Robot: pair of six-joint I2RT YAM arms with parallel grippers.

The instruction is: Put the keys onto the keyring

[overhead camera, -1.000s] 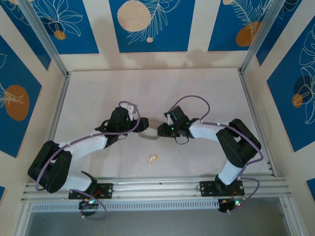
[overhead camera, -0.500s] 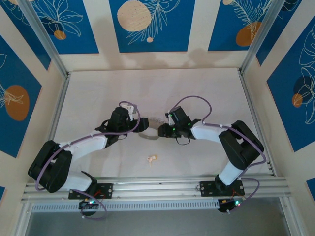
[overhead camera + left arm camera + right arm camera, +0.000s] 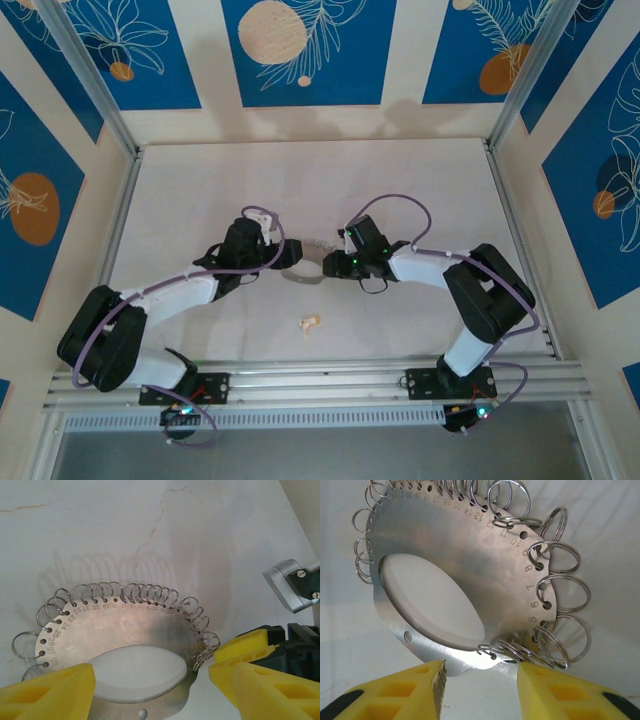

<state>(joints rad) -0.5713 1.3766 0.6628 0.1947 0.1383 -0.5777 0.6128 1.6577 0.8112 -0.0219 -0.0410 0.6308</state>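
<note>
Two claws meet mid-table in the top view. The left claw (image 3: 284, 267) and right claw (image 3: 322, 266) flank a flat silver metal keyring (image 3: 303, 276) with an oval hole. A tiny pale-gold key (image 3: 310, 322) lies apart on the white table (image 3: 200, 180), nearer the arm bases.

In the left wrist view, the left claw (image 3: 151, 677) stands open above the keyring (image 3: 125, 625) with yellow pads apart, the keyring lying on the table.

In the right wrist view, the right claw (image 3: 481, 672) stands spread. Its pads sit just under the keyring's (image 3: 470, 570) lower edge and bunched wire loops (image 3: 512, 650).
</note>
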